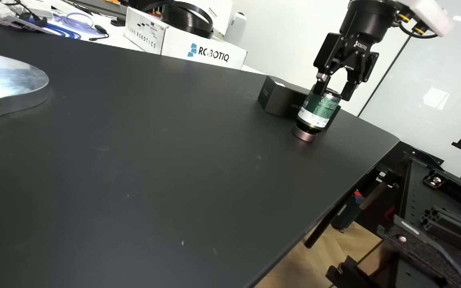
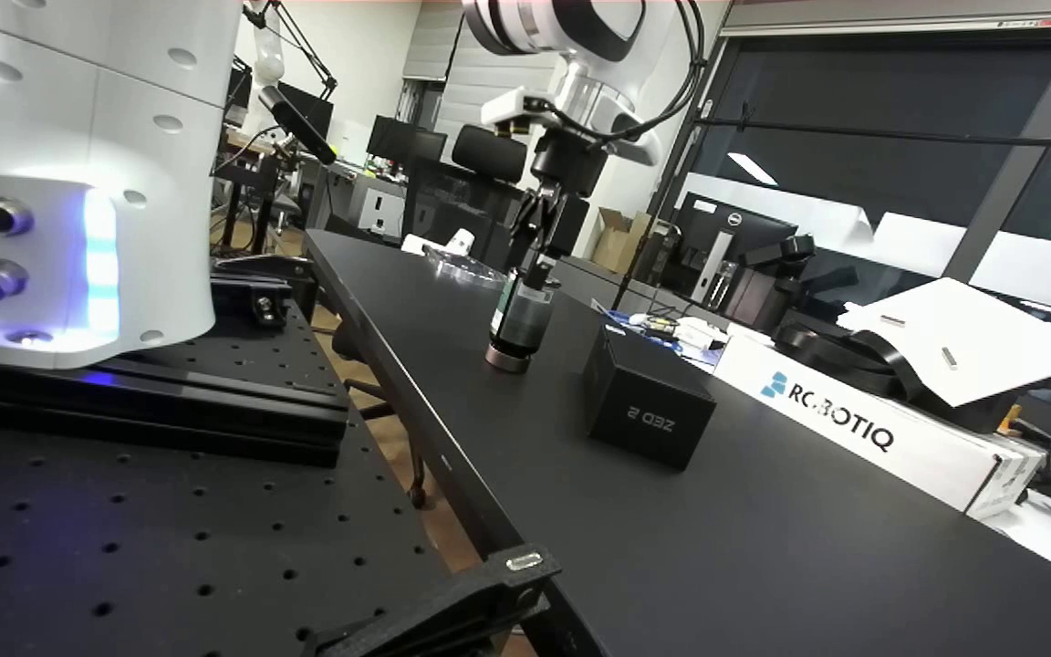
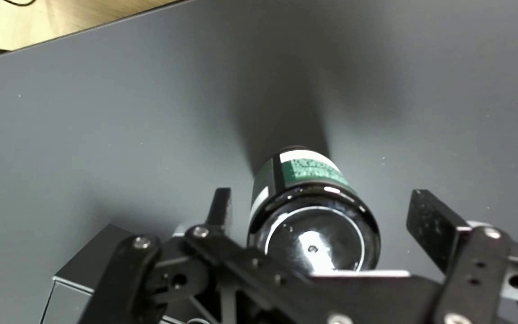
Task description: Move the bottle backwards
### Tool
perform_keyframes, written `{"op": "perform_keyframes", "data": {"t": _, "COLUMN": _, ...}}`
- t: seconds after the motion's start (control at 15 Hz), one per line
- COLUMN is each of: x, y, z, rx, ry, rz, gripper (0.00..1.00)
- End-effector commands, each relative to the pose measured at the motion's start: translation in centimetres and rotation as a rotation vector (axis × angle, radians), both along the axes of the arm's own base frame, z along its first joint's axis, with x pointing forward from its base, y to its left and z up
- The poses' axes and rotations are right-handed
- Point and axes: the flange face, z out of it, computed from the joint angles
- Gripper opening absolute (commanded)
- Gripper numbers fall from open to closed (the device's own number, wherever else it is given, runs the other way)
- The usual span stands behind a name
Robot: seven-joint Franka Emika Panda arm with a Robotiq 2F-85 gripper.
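The bottle (image 1: 317, 111) looks smooth and glossy, its upper end (image 3: 313, 243) catching a bright highlight; its label (image 3: 314, 170) resembles paper, and its reddish lower end (image 1: 304, 133) has a metallic sheen. Either side of the bottle, the hand (image 3: 322, 201) shows matt black parts with shiny metal screws (image 3: 200, 231). Under the bottle, the table (image 1: 154, 160) is smooth, matt and lightly specked. Just beside the bottle, the box (image 2: 644, 388) looks like matt card. Well apart from the bottle, a silvery piece (image 1: 8, 86) has a mirror gloss.

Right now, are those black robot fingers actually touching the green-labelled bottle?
Apart. The wrist view shows tabletop in a gap on each side of the green-labelled bottle, between it and the black gripper fingers.
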Motion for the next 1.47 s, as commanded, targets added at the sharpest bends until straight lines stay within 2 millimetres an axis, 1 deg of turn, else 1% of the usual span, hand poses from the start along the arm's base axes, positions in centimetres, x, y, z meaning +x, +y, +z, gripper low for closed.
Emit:
{"op": "perform_keyframes", "data": {"t": 0.0, "x": 0.5, "y": -0.8, "z": -0.3, "rx": -0.011, "ry": 0.011, "rz": -0.013, "gripper": 1.0}}
{"op": "perform_keyframes", "data": {"t": 0.47, "x": 0.6, "y": -1.3, "z": -0.6, "rx": -0.033, "ry": 0.004, "rz": 0.008, "gripper": 1.0}}
{"op": "perform_keyframes", "data": {"t": 0.53, "x": 0.6, "y": -1.3, "z": -0.6, "rx": -0.035, "ry": -0.003, "rz": 0.016, "gripper": 0.75}}
{"op": "perform_keyframes", "data": {"t": 0.6, "x": 0.6, "y": -1.3, "z": -0.6, "rx": -0.037, "ry": -0.007, "rz": 0.018, "gripper": 0.73}}
{"op": "perform_keyframes", "data": {"t": 0.67, "x": 0.6, "y": -1.2, "z": -0.5, "rx": -0.037, "ry": -0.014, "rz": 0.022, "gripper": 0.67}}
{"op": "perform_keyframes", "data": {"t": 0.73, "x": 0.7, "y": -1.2, "z": -0.4, "rx": -0.039, "ry": -0.023, "rz": 0.029, "gripper": 0.58}}
{"op": "perform_keyframes", "data": {"t": 0.87, "x": 0.8, "y": -1.0, "z": -0.2, "rx": -0.036, "ry": -0.034, "rz": 0.036, "gripper": 0.45}}
{"op": "perform_keyframes", "data": {"t": 1.07, "x": 1.1, "y": -0.6, "z": 0.6, "rx": -0.026, "ry": -0.037, "rz": 0.051, "gripper": 0.44}}
{"op": "perform_keyframes", "data": {"t": 1.2, "x": 1.7, "y": -0.3, "z": 2.0, "rx": -0.023, "ry": -0.05, "rz": 0.061, "gripper": 0.44}}
{"op": "perform_keyframes", "data": {"t": 1.4, "x": 2.8, "y": -0.1, "z": 5.0, "rx": -0.015, "ry": -0.069, "rz": 0.083, "gripper": 0.44}}
